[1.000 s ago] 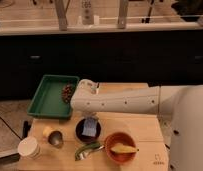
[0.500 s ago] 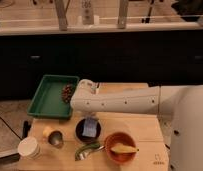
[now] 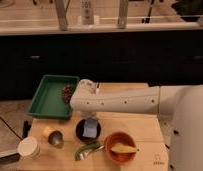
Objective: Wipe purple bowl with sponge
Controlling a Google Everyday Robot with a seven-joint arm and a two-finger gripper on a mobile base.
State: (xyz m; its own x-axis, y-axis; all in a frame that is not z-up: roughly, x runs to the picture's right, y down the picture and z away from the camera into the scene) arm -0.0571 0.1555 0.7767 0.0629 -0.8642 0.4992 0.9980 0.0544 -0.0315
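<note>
The gripper (image 3: 90, 120) hangs from the end of the white arm (image 3: 125, 101), which reaches in from the right across the table (image 3: 145, 127). It is down over the purple bowl (image 3: 80, 131), right above the sponge (image 3: 90, 129) and seemingly meeting its far edge. Whether it is clamped on the sponge or merely resting above it cannot be told, since the arm's bulk hides its tip.

The purple bowl is small, round and so dark that it is almost black. It stands near the middle of the table, towards the near edge. The sponge is seen over it, a pale blue-grey, soft-looking rectangle hiding much of the bowl's floor.

At the near left corner stands a white paper cup (image 3: 29, 148). Behind it, at the far left, lies a green rectangular tray (image 3: 50, 100) with a dark knobbly lump (image 3: 68, 92) in its right end. A small yellow thing (image 3: 47, 132) touches a shiny metal cup (image 3: 56, 138), just left of the purple bowl. A green curved object (image 3: 87, 150) lies near the bowl's front. To the right is an orange bowl (image 3: 120, 146), slightly larger, holding a yellow piece (image 3: 123, 148). The table is pale wood.
</note>
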